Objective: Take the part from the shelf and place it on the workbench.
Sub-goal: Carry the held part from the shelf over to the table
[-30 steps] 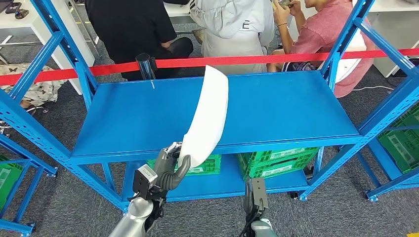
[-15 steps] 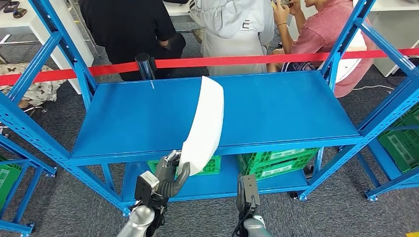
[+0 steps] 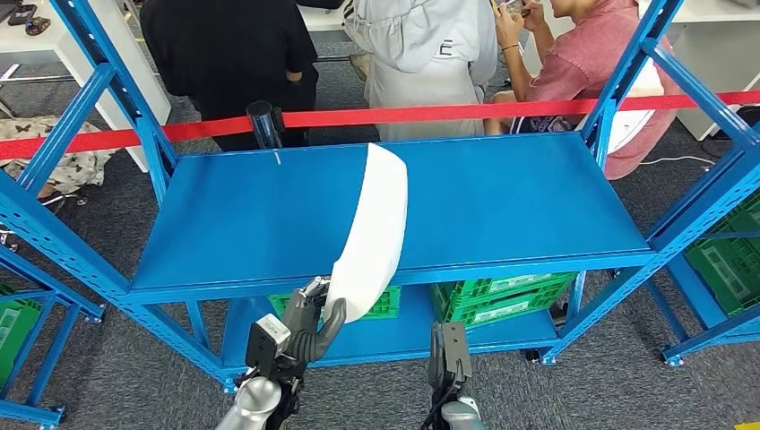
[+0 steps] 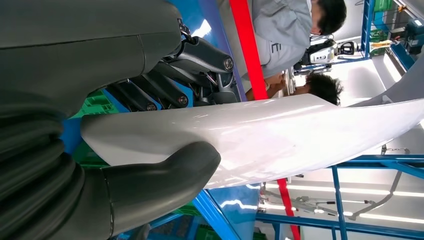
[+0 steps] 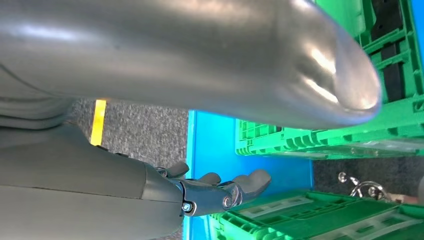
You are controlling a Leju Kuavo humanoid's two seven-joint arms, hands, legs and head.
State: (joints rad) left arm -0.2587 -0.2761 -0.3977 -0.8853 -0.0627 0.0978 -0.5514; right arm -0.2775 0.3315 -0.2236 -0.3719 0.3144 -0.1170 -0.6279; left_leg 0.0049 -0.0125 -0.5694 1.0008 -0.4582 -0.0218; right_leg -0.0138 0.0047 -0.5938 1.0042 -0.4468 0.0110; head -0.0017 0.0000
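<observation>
fingers (image 4: 150, 95) and thick thumb (image 4: 165, 175) of the left hand (image 3: 305, 327) pinch the near end of the white curved panel (image 3: 372, 233), dark fingers on one face and the thumb on the other. from that pinch the panel rises up and away, its far end hanging above the blue shelf deck (image 3: 502, 202) and apparently not touching it. the right hand (image 5: 220, 192) hangs low beside the left, holding nothing, its fingers slightly curled and apart, with green crates (image 5: 390, 70) on the lower shelf just beyond them.

the part looks lifted off the shelf, so carrying it to the workbench is what remains; no workbench can be picked out for certain from here.

risks, as i judge them: the hold is at one end only, so the long panel acts as a lever and could rotate or slip out of the pinch if the arm swings fast. its glossy face would make that easier. the far end could also clip the blue upright (image 3: 121, 107) or the red barrier tape (image 3: 430, 112) beyond the fingers during a turn. people stand just behind that tape, close to the tip's reach.

writing: a letter "e" shows on the back of a person's grey jacket (image 3: 445, 45). pale labels on the crates are too small to read.
</observation>
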